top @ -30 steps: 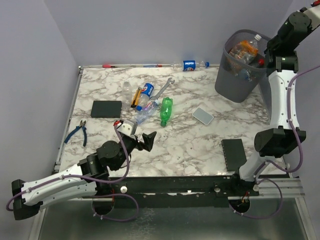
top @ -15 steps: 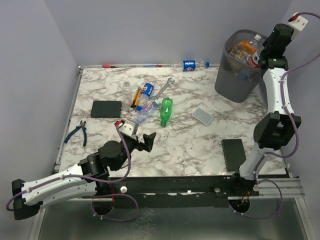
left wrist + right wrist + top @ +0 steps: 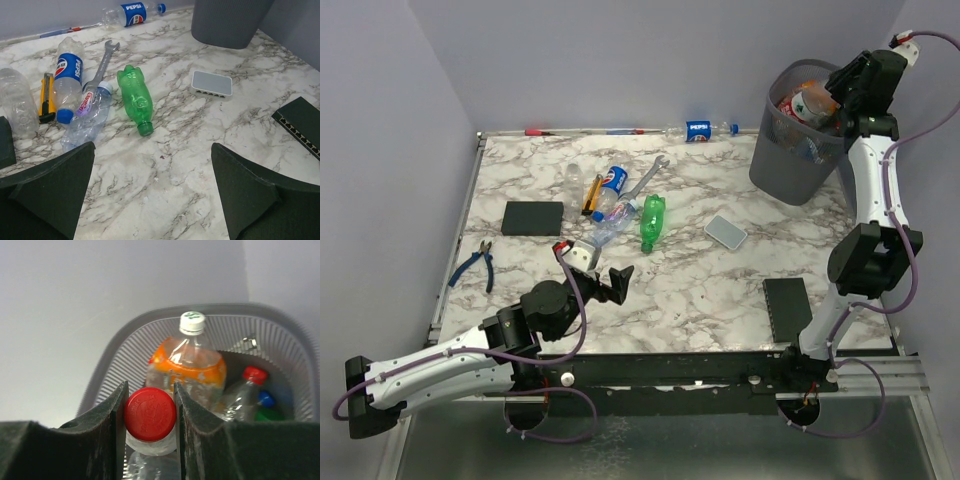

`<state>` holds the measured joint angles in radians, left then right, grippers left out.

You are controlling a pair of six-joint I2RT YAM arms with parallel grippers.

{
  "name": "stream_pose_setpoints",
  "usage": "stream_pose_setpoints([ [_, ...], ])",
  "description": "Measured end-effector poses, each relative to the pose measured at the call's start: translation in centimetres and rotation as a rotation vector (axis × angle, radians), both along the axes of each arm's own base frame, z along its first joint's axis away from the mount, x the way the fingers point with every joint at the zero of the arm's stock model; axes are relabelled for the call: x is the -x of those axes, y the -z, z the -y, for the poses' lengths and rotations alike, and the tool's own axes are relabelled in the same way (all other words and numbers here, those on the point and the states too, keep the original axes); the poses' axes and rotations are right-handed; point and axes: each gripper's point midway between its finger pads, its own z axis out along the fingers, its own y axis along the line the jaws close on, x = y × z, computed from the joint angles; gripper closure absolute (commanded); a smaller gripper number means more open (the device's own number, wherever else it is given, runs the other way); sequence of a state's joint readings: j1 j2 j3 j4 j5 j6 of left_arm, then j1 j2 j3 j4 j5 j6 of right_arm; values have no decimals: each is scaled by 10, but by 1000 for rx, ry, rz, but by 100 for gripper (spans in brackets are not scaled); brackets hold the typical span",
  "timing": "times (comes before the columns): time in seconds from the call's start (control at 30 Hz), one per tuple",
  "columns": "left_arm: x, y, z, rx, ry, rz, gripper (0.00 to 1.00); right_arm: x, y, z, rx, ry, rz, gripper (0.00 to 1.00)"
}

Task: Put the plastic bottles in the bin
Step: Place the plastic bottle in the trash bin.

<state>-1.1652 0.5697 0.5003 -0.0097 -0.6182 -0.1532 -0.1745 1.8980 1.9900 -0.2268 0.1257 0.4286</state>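
Note:
My right gripper (image 3: 150,412) is shut on the red cap of a clear bottle (image 3: 150,414), holding it over the mouth of the grey mesh bin (image 3: 115,352); from above, this gripper (image 3: 835,95) hangs at the bin's (image 3: 790,165) right rim. Inside lie an orange-labelled bottle (image 3: 192,360) and a red-capped one (image 3: 250,382). My left gripper (image 3: 152,185) is open and empty, high over the marble, short of a green bottle (image 3: 135,99). Left of that lie a crumpled clear bottle (image 3: 87,117), a Pepsi bottle (image 3: 67,75) and a clear one (image 3: 17,102). Another Pepsi bottle (image 3: 700,129) lies at the back edge.
A silver wrench (image 3: 645,178) and a yellow-handled tool (image 3: 590,195) lie among the bottles. A white box (image 3: 725,231) sits mid-right. Black blocks lie at the left (image 3: 532,217) and front right (image 3: 788,305). Blue pliers (image 3: 475,262) rest near the left edge.
The right arm has swung its gripper and the red-capped bottle leftward over the bin's mouth. The left arm has stayed in place, still open.

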Motion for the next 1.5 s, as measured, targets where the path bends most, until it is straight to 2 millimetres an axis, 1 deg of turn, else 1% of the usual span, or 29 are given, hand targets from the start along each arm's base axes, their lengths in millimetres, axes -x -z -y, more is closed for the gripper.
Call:
stream_pose_setpoints([
  [0.13, 0, 0, 0, 2, 0, 0, 1, -1, 0, -12, -79, -61, 38, 99],
  [0.2, 0, -1, -1, 5, 0, 2, 1, 3, 3, -13, -104, -59, 48, 99],
  [0.27, 0, -1, -1, 6, 1, 2, 1, 10, 2, -8, -113, -34, 67, 99],
  [0.33, 0, -1, 0, 6, 1, 2, 1, 18, -3, 0, -100, 21, 88, 100],
  [0.53, 0, 0, 0, 1, 4, 0, 1, 36, -43, 34, 7, 189, 172, 99],
  [0.67, 0, 3, 2, -9, 6, -5, 1, 40, -52, 55, 77, 282, 168, 99],
  [0.77, 0, 4, 3, -16, 6, -8, 1, 38, -46, 68, 129, 342, 134, 100],
  [0.9, -1, 7, 4, -27, 5, -12, 1, 30, -24, 83, 197, 395, 57, 99],
  [1.0, -2, 11, 6, -40, 6, -18, 1, 26, -7, 90, 216, 419, 13, 99],
  [1.1, -2, 15, 8, -57, 8, -25, 1, 24, -5, 89, 219, 408, 11, 100],
  [1.33, -2, 18, 10, -65, 13, -29, 1, 10, -5, 75, 196, 278, 52, 99],
  [1.43, -1, 16, 10, -60, 19, -27, 1, 9, -1, 71, 173, 257, 87, 100],
  [1.5, -1, 14, 9, -53, 22, -25, 1, 11, -2, 69, 155, 255, 112, 99],
])
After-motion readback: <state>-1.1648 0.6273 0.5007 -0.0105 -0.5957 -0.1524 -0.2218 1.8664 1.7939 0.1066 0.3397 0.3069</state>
